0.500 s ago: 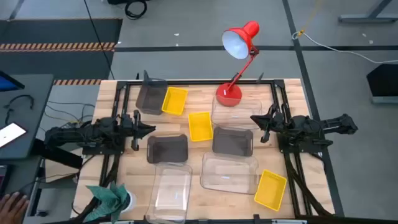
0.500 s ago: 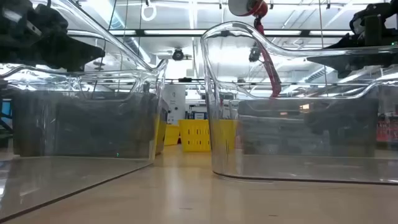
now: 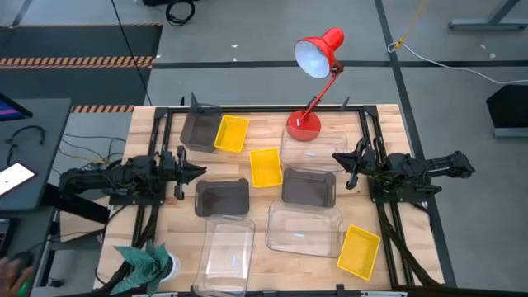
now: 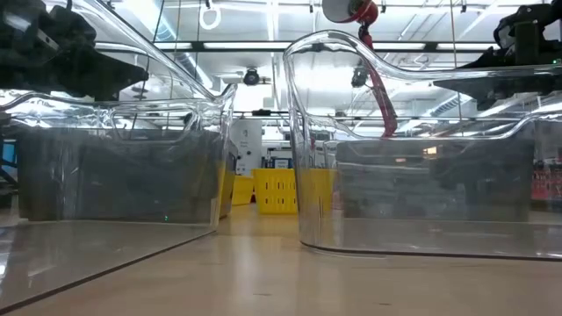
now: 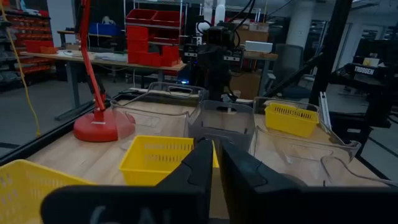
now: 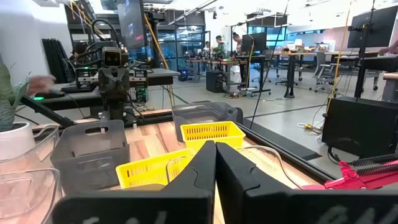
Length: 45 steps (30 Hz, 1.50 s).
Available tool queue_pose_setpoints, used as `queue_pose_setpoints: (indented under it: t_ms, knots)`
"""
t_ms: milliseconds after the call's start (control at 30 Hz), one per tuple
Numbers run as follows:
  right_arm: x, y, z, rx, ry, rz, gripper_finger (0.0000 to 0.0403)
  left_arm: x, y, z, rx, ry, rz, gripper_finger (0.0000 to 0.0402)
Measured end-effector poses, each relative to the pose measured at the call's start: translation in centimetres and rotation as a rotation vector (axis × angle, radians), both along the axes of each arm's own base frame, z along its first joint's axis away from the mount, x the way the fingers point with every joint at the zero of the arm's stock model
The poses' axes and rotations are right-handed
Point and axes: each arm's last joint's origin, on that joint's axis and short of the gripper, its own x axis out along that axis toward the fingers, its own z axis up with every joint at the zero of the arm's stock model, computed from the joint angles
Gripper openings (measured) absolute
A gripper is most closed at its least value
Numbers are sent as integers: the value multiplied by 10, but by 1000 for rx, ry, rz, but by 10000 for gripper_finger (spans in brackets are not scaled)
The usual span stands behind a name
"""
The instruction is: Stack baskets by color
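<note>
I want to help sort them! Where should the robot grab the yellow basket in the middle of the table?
Probably one long side wall of the middle yellow basket, pinched from straight above. It sits upright and open-topped with thin walls, close against the clear and grey bins beside it. The left gripper, shut and empty, looks nearest.

This is a robotics lab in a large open industrial hall. A wooden counter (image 3: 165, 247) with a black frame stands on a grey concrete floor (image 3: 272, 41) marked with dark lines and hazard-striped tape (image 3: 74, 60). Beyond it, the left wrist view shows workbenches and shelves of red storage bins (image 5: 149, 46); the right wrist view shows rows of desks with monitors (image 6: 134, 22), glass partitions, cables, and people (image 6: 238, 46) working farther off.
</note>
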Motion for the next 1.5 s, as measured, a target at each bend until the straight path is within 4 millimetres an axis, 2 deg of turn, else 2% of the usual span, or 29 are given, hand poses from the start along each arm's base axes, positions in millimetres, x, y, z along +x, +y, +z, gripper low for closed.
queue_pose_setpoints:
  t_ms: [1500]
  knots:
    - [0, 0, 1, 2, -16, 0, 14, 0, 0, 0, -1, 0, 0, 37]
